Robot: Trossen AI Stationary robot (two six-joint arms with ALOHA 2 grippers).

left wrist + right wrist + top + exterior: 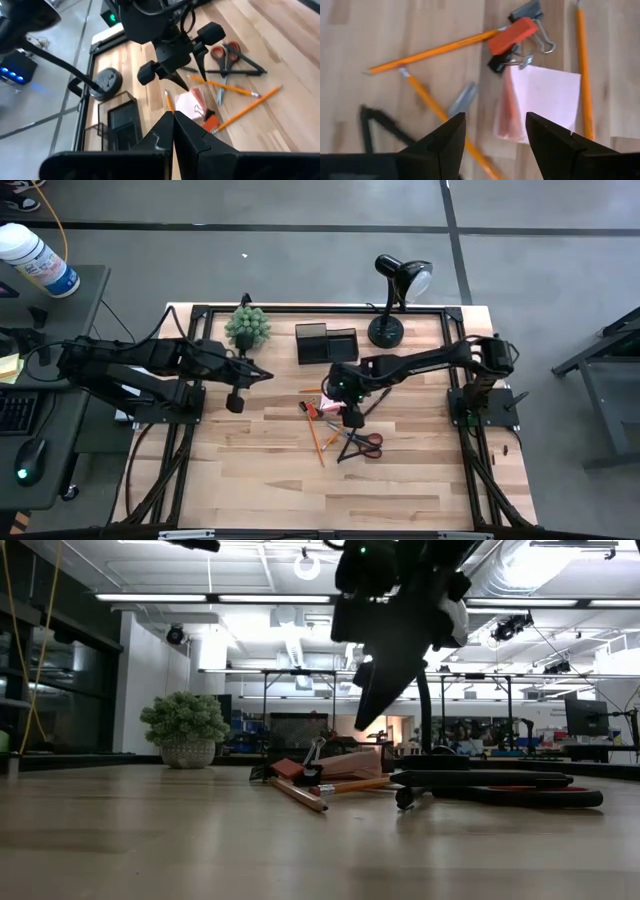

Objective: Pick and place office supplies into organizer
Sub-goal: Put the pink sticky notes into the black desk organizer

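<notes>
The supplies lie in a loose heap mid-table: a pink sticky-note pad (545,97), a red eraser-like piece (512,35), orange pencils (435,50) and red-handled scissors (368,442), all flat on the wood. My right gripper (495,118) hangs open above the heap, fingers pointing down, over the near edge of the pink pad; in the low view the right gripper (380,690) is clear of everything. The black organizer (325,343) stands behind the heap toward the far edge. My left gripper (173,117) is shut and empty, waiting left of the heap beside the plant.
Two binder clips (530,12) lie beside the eraser piece. A black desk lamp (395,300) stands right of the organizer at the far edge, and a green spiky plant (247,327) to its left. The nearest part of the table (330,500) is bare wood.
</notes>
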